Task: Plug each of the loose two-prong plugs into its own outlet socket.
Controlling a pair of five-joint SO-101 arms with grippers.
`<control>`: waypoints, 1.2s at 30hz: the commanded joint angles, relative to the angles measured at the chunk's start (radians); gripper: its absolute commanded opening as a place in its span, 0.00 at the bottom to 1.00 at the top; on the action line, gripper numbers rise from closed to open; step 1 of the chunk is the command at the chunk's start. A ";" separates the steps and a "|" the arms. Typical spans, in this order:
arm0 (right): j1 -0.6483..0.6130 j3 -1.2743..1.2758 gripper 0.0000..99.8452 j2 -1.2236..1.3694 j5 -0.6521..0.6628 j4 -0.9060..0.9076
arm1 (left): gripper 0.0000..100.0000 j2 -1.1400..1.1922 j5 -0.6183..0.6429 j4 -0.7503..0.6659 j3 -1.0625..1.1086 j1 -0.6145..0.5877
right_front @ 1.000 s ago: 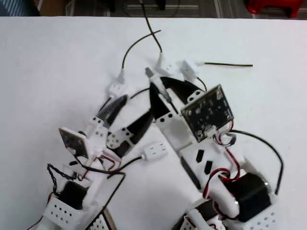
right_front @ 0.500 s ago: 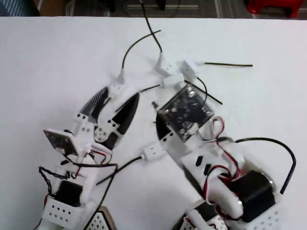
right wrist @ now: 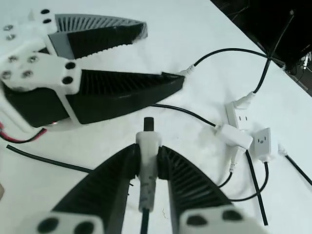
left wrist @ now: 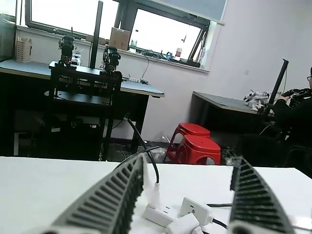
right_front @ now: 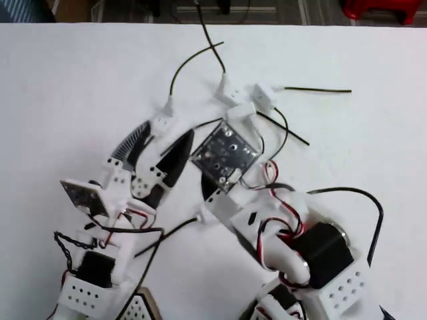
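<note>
You've got white plug point(right wrist: 147, 142) clamped in right gripper point(right wrist: 147, 152), dark tip outward; white outlet sockets point(right wrist: 263, 142) clustered beyond.

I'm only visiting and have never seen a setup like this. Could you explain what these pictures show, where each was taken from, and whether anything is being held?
These are two small robot arms set side by side at a white table. One picture looks down from a fixed camera above. The other two come from little cameras on each arm's wrist, so you look out along that arm's pincer, the two-fingered part that grasps things. On the table lie black cords and small white sockets. The job is to push loose plugs into those sockets. The right pincer is shut on a white plug with a dark tip. The left pincer is open and holds nothing; a few sockets sit on the table just past its fingers.
</note>
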 commanded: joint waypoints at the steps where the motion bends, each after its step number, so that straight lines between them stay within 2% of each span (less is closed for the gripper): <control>1: -0.087 -0.008 0.02 -0.002 0.008 -0.042 | 0.29 -0.008 0.003 -0.014 -0.023 0.050; 6: -0.101 -0.008 0.02 -0.001 0.008 -0.059 | 0.29 -0.008 0.002 -0.021 0.006 0.094; 16: -0.102 -0.132 0.02 -0.001 0.008 -0.038 | 0.29 -0.008 0.002 -0.015 0.008 0.093; 24: -0.097 -0.198 0.02 0.136 0.008 0.022 | 0.29 -0.008 -0.003 -0.015 0.008 0.085; 28: -0.097 -0.226 0.02 0.117 0.008 0.025 | 0.29 -0.008 -0.005 -0.015 0.008 0.085; 36: -0.091 -0.419 0.02 0.128 0.037 0.208 | 0.29 -0.008 -0.005 -0.015 0.008 0.085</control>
